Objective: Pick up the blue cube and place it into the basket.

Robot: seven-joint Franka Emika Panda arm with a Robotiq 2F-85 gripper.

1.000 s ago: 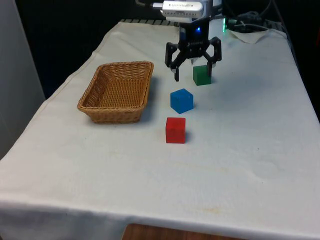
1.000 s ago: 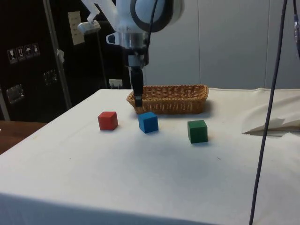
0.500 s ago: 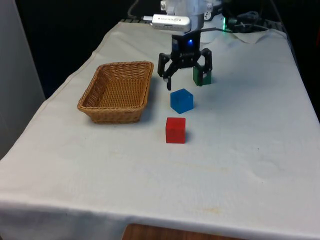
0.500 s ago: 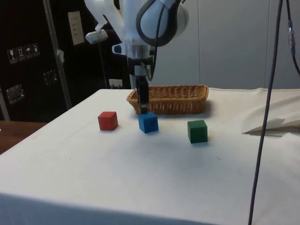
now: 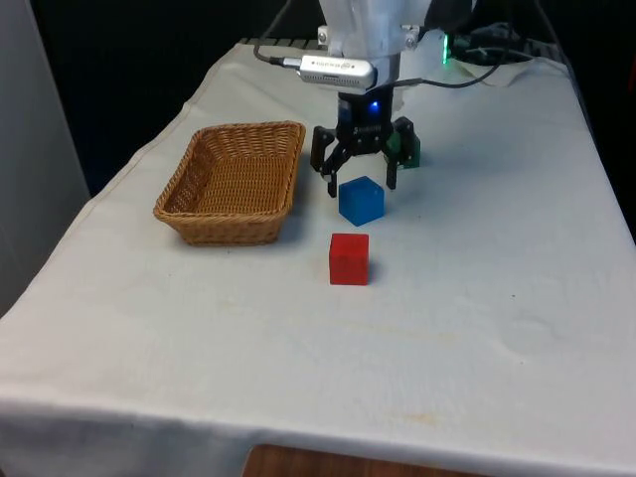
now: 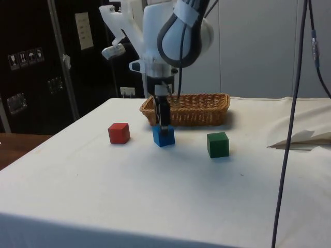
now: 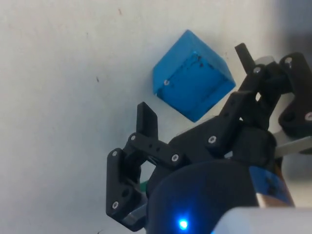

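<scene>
The tool (image 5: 360,189), its fingers spread wide, hangs just above the blue cube (image 5: 361,200), which sits on the table (image 5: 477,328) between the red cube (image 5: 349,258) and the green cube (image 6: 217,144), beside the basket (image 5: 235,181)

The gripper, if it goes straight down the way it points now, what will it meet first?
Most likely the blue cube. The gripper hangs open just above it, pointing down, a finger on either side. In the wrist view the cube sits slightly off-centre, so a fingertip might touch its top edge before the white cloth.
</scene>
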